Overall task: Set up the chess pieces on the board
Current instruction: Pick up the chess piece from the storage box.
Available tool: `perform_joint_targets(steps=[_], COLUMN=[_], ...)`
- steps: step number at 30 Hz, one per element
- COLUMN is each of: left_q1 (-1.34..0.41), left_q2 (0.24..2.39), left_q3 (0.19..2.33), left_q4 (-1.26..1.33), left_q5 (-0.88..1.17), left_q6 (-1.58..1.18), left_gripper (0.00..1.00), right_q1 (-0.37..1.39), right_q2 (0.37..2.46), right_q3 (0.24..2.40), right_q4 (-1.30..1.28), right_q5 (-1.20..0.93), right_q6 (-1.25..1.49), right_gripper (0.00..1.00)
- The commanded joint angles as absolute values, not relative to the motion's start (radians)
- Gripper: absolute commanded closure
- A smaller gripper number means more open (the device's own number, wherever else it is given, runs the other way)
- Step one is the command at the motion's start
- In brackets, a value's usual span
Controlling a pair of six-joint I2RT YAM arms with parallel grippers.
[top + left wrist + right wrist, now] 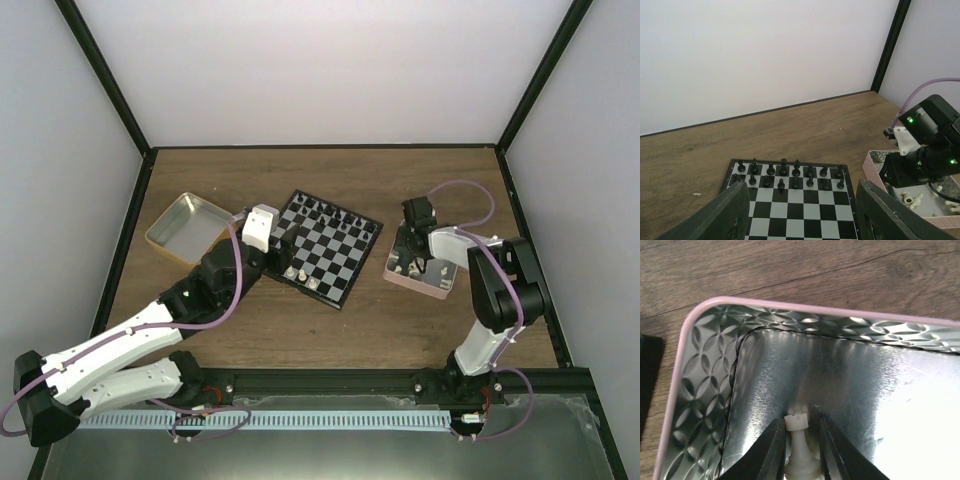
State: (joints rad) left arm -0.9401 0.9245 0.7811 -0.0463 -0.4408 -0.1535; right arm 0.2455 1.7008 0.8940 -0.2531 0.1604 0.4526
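1. Right gripper (pixel 799 432) clamps a white piece (pixel 795 421) inside the tray (pixel 700 365), near the desk's right edge.
2. Left gripper (pixel 802 192) hangs open over the board (pixel 335 250), left of the desk's centre.
3. Risk: the tiny piece slips if pinched off-centre.

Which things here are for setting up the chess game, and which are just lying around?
For the job:
board
black pieces standing on it
cream-white piece between the right gripper fingers
pink tray with more white pieces

Lying about:
yellow-sided tin, apparently empty
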Motion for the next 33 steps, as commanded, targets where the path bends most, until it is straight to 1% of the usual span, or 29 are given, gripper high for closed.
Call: perform_joint_targets(steps=[1,3,8,11,13,18,21,25,30,33], left_q1=[-0.935,-0.936,-0.936,-0.936,-0.936,-0.936,-0.935,-0.933,-0.916,-0.865], left_q2=[0.928,0.931,0.94,0.945,0.947,0.954,0.956,0.97,0.992,1.016], left_q3=[0.766,0.765,0.764,0.765,0.764,0.764,0.759,0.749,0.765,0.798], left_q4=[-0.037,-0.037,-0.033,-0.031,-0.028,-0.028,-0.023,-0.008,-0.022,-0.046], left_q5=[-0.443,-0.442,-0.438,-0.437,-0.439,-0.435,-0.439,-0.447,-0.411,-0.303], left_q6=[-0.152,-0.155,-0.158,-0.159,-0.16,-0.164,-0.167,-0.192,-0.227,-0.272], left_gripper=[0.4,0.4,0.4,0.4,0.4,0.4,0.4,0.4,0.37,0.36], right_q1=[0.237,0.238,0.238,0.239,0.238,0.238,0.237,0.239,0.238,0.239], right_q2=[1.719,1.709,1.69,1.682,1.681,1.689,1.683,1.655,1.501,1.391], right_q3=[0.922,0.917,0.902,0.895,0.89,0.903,0.905,0.889,0.825,0.775], right_q4=[-0.273,-0.286,-0.309,-0.318,-0.316,-0.335,-0.334,-0.293,-0.198,-0.116], right_q5=[0.157,0.156,0.157,0.15,0.145,0.128,0.131,0.149,0.14,0.05], right_q6=[0.428,0.433,0.429,0.419,0.408,0.407,0.413,0.415,0.417,0.378], right_gripper=[0.81,0.81,0.72,0.72,0.73,0.81,0.84,0.84,0.84,0.83])
